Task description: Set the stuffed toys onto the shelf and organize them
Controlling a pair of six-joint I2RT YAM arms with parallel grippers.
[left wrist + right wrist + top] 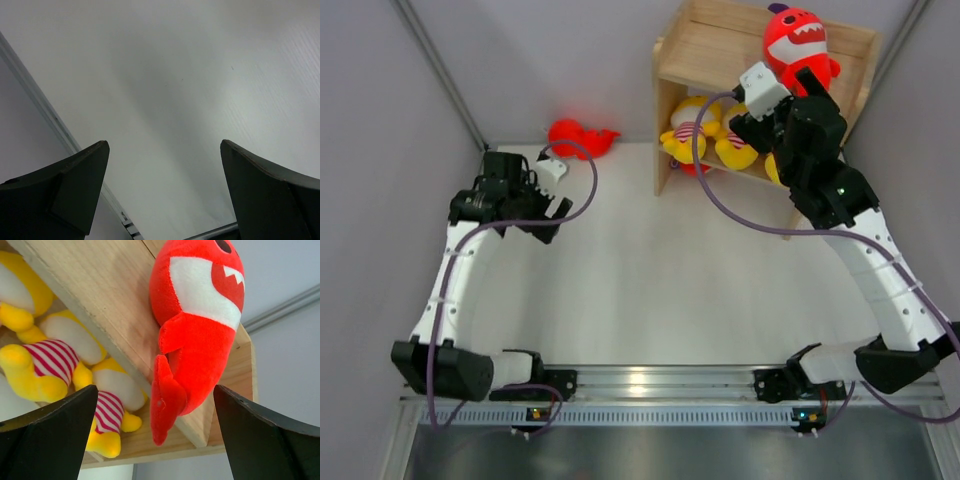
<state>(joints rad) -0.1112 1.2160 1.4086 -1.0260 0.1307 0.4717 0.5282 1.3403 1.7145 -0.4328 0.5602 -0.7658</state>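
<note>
Right hand (155,390) spread wide before red shark (798,42) upright on shelf (715,45) top at 1 o'clock, yellow striped toys (692,130) on lower tier, second shark (578,136) on counter (670,290) at 11 o'clock, left hand (164,142) wide, empty

**Robot Test Cell in a Lab**

A lab set-up for robot trials is shown. A white worktop (650,290) is closed in by plain pale panels (380,150), which are joined by grey corner strips (440,70). Two white-and-black arms (445,290) are bolted to a metal rail (660,380) at the near edge, and purple cables (694,140) are looped along them. Props are set out at the far side: a small bare-wood shelf (720,50) and plush toys (800,45). Cameras are carried on both wrists.
</note>
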